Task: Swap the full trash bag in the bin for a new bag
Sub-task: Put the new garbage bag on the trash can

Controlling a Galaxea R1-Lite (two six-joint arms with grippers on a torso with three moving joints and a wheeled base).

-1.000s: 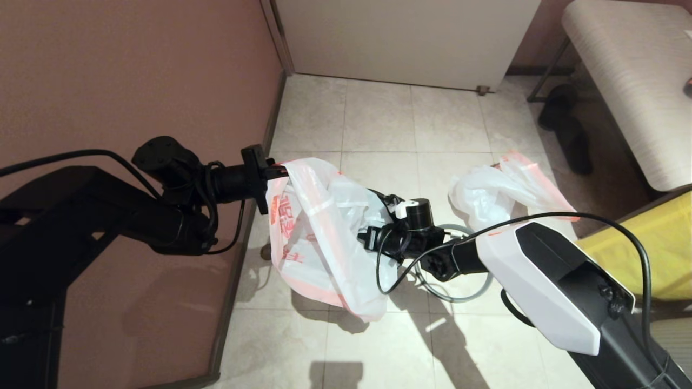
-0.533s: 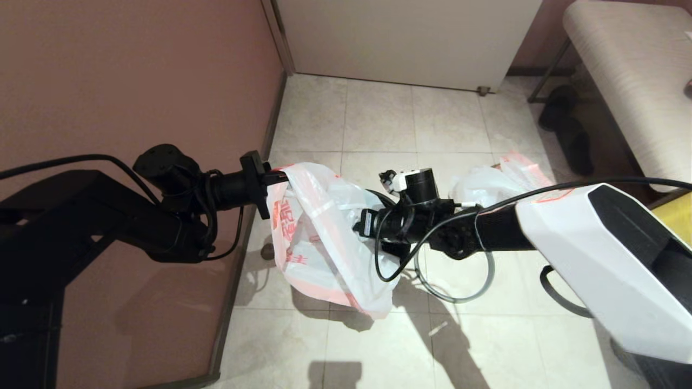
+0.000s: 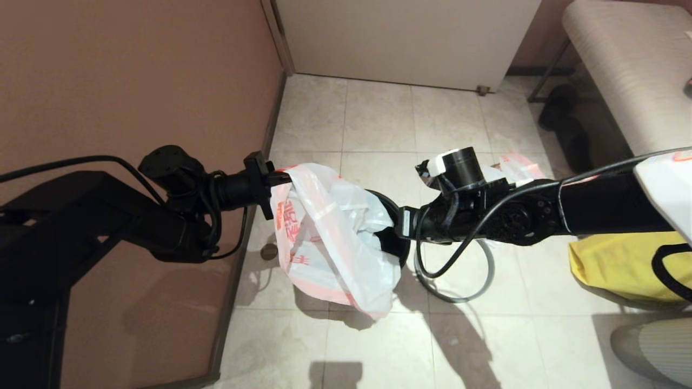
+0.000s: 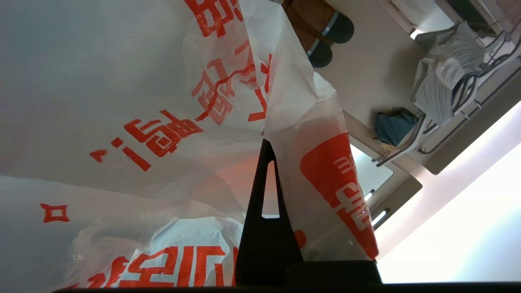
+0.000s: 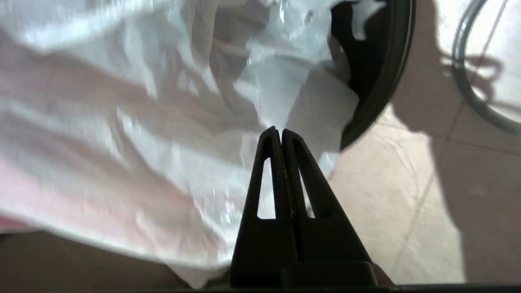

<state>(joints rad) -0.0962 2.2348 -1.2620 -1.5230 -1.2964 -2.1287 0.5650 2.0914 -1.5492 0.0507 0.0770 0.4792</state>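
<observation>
**New bag hanging over the bin in a tiled corner**

You are working on pale floor tiles point(image 3: 378, 119), the brown wall point(image 3: 135, 81) crowding your left. Left end effector point(image 3: 281, 175), clamped on the new bag point(image 3: 324, 237), is draping it over the bin point(image 3: 397, 237). Right end effector point(image 5: 281, 132), pressed together, is just above the plastic. Grey ring point(image 3: 476, 281) is lying beside the bin, the full trash bag point(image 3: 513, 167) beyond.

Thin glossy crinkled plastic new bag point(image 3: 330, 237); smooth black plastic bin point(image 3: 397, 237).
</observation>
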